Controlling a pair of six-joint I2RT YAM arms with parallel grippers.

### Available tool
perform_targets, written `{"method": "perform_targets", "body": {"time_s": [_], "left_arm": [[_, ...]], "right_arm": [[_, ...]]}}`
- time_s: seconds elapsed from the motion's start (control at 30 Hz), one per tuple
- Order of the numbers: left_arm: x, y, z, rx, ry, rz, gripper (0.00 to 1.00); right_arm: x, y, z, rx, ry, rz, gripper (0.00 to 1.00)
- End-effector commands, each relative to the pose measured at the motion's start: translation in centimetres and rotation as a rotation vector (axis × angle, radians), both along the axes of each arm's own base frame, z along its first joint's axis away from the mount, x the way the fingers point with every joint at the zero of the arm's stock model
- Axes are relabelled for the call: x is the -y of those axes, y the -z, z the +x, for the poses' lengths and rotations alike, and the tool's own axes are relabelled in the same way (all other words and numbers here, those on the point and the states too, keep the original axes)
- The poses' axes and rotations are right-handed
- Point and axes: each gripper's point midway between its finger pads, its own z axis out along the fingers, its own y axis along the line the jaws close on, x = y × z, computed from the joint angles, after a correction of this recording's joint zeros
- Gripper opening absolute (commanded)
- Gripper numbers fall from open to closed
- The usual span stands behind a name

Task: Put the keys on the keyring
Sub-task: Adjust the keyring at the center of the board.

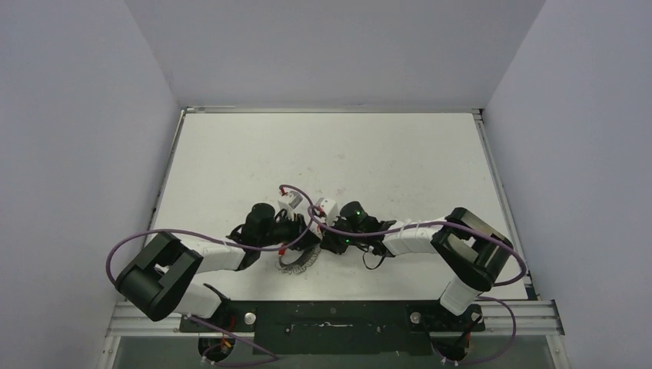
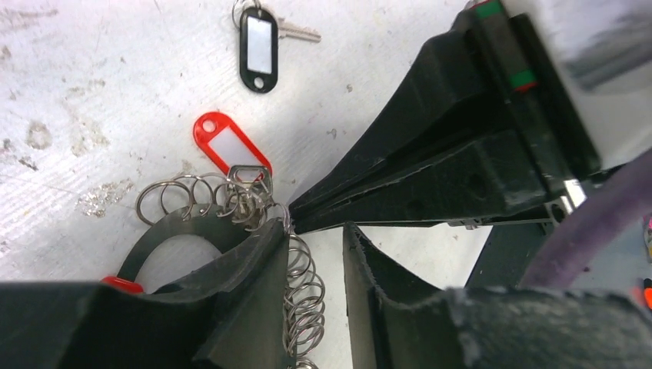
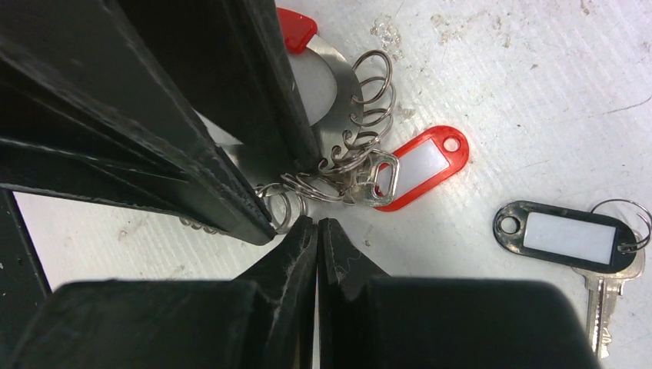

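One loose black-tagged key [image 3: 565,238] lies flat on worktop [image 3: 538,77], well apart to right of R fingers [image 3: 292,261] in R wrist view, tag crosswise; R fingers shut, tips at keyring [image 3: 361,100]; L fingers [image 2: 246,292] part-open astride its strung arc, gripping nothing.

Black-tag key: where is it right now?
Right wrist view, lower right: the black-tag key lies loose on the table, right of the red tag and apart from the keyring.
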Motion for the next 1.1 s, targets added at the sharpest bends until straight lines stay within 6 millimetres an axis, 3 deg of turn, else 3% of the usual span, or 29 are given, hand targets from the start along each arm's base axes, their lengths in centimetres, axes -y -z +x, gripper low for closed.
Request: {"method": "perform_targets", "body": {"time_s": [0.0, 0.2, 0.6, 1.07], "left_arm": [[0.1, -1.9, 0.3, 0.126, 0.027, 0.000, 0.33], [-1.2, -0.9, 0.6, 0.127, -0.015, 0.111, 0.43], [-1.3, -1.2, -0.6, 0.248, 0.030, 0.163, 0.43], [-1.0, -1.4, -1.2, 0.328, 0.066, 0.163, 0.41]], "right_arm": [[-0.8, -2.4, 0.2, 0.060, -0.025, 0.069, 0.00], [-0.8, -2.8, 0.6, 0.077, -0.022, 0.066, 0.00], [-1.2, -4.6, 2.6, 0.152, -0.006, 0.033, 0.00], [-2.9, -4.9, 4.4, 0.170, 0.011, 0.034, 0.00]]}}
